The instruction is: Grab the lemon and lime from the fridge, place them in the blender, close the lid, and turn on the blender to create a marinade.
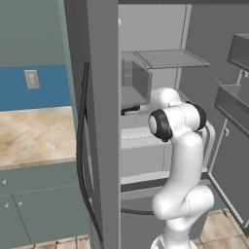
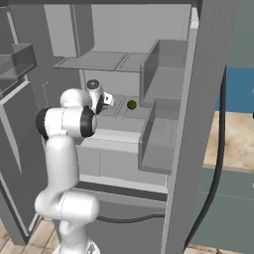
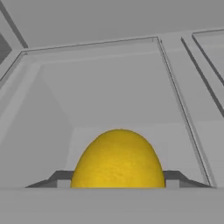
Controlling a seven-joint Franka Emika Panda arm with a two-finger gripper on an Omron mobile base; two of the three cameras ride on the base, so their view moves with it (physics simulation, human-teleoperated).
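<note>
Reaching into the fridge (image 2: 203, 99), the end effector (image 3: 118, 186) seems clamped on the lemon (image 3: 118, 159); lime (image 2: 131, 104) nearby.

Kitchen corner with teal cabinets and a blue wall

A pale marbled tabletop (image 1: 34, 133) sits over teal cabinets (image 1: 39, 209); the blue wall (image 1: 48, 87) carries what looks like a socket (image 1: 32, 79), above a tan tiled floor (image 1: 219, 231).

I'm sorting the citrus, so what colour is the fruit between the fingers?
Yellow: it is the lemon, clearest in the hand view.
</note>
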